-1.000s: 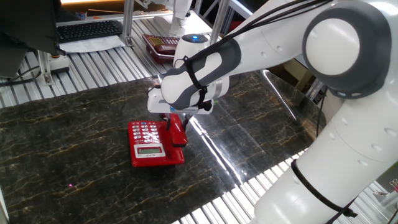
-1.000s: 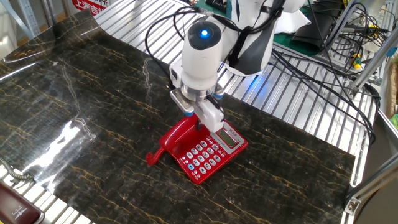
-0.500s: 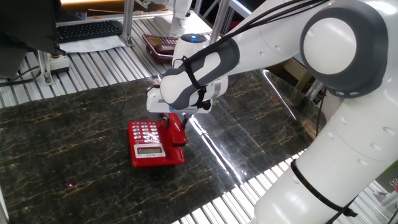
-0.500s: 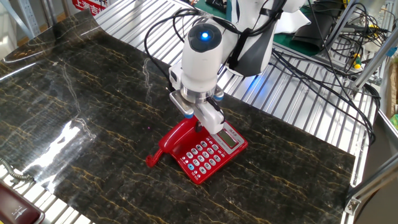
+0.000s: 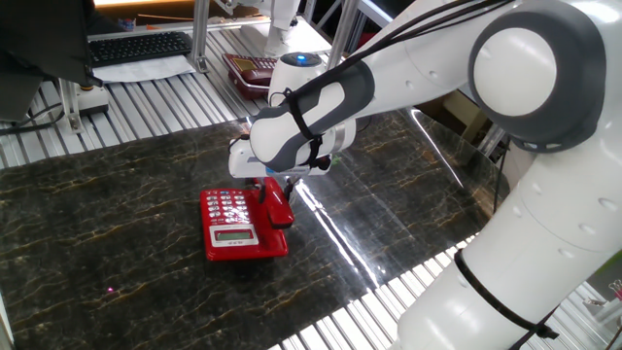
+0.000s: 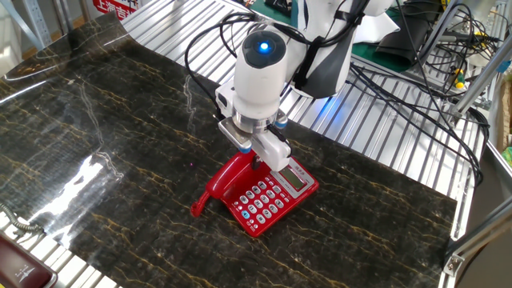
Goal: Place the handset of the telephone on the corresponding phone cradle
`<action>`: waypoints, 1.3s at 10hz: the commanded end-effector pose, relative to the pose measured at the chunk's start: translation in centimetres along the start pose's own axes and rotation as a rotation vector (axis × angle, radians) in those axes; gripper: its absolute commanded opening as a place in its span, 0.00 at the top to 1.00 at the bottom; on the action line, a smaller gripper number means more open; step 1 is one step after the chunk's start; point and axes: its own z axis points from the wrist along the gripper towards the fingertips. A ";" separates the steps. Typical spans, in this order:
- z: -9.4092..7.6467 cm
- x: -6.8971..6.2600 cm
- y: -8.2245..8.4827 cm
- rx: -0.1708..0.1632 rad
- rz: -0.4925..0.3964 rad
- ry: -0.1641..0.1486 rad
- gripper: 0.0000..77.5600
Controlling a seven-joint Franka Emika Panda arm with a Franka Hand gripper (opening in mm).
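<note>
The bright red telephone (image 5: 231, 226) lies on the dark marble table, keypad and LCD facing up; it also shows in the other fixed view (image 6: 276, 196). The red handset (image 5: 278, 205) lies tilted along the base's button-free side, one end (image 6: 210, 194) sticking out past the base. My gripper (image 5: 271, 188) comes down from above onto the handset's middle and is shut on it (image 6: 258, 160). The phone cradle is mostly hidden under the handset and gripper. I cannot tell whether the handset rests fully in it.
A darker maroon phone (image 5: 250, 70) sits on the slatted metal surface behind the table, and shows at the bottom left corner (image 6: 20, 270). A black keyboard (image 5: 138, 46) lies at the back left. Cables (image 6: 416, 72) hang over the metal slats.
My gripper with the handset has shifted very slightly toward the keypad side of the phone. The phone base has not moved.
</note>
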 end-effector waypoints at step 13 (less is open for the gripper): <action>-0.2 1.2 0.6 -0.020 0.064 -0.011 0.99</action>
